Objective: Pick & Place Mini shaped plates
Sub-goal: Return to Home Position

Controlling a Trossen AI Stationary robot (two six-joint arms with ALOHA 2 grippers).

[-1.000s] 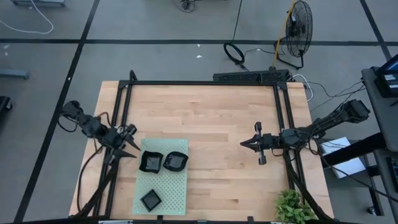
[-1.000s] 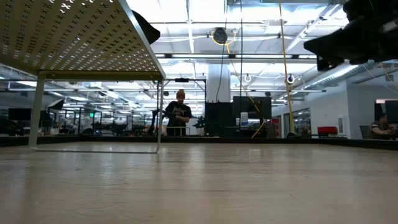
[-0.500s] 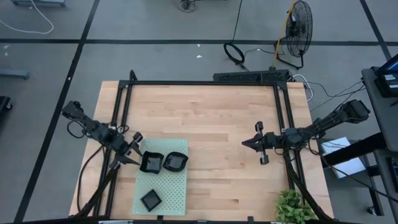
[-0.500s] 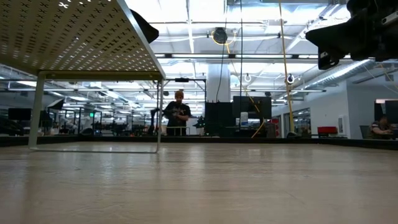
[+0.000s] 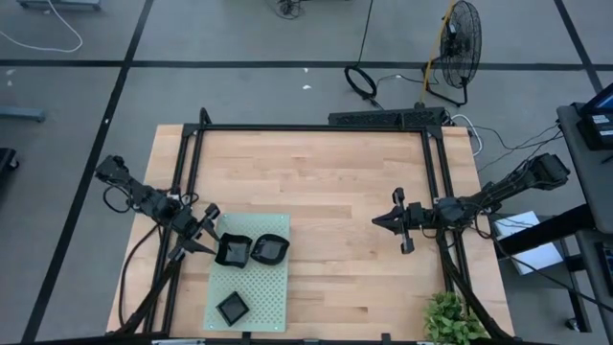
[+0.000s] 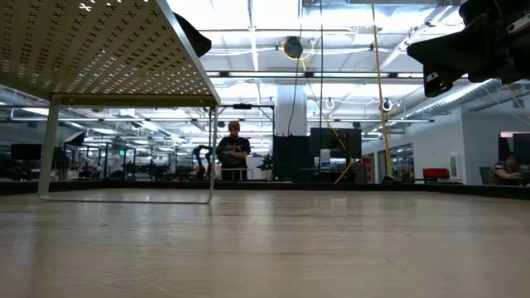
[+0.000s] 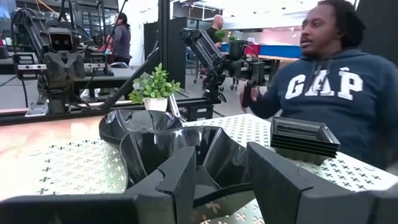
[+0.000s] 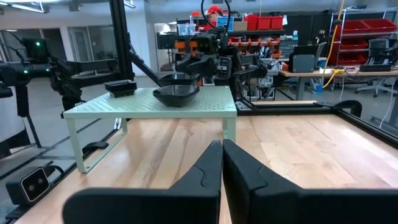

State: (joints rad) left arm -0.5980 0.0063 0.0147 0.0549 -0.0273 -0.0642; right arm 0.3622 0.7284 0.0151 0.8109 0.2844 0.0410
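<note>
Left gripper hovers at the left edge of the pale green perforated shelf, jaws spread and empty. On the shelf are three piles of black mini shaped plates: one stack beside a second stack at its rear end, and a square stack near its front. Well right of the shelf, the right gripper has its jaws clenched on nothing.

the high view looks straight down on the whole table. the low view sits at table-top height, facing level across it, under the green shelf. the left wrist view looks closely across that shelf past the left gripper; the right wrist view faces it from the table's right. all share the shelf.
</note>
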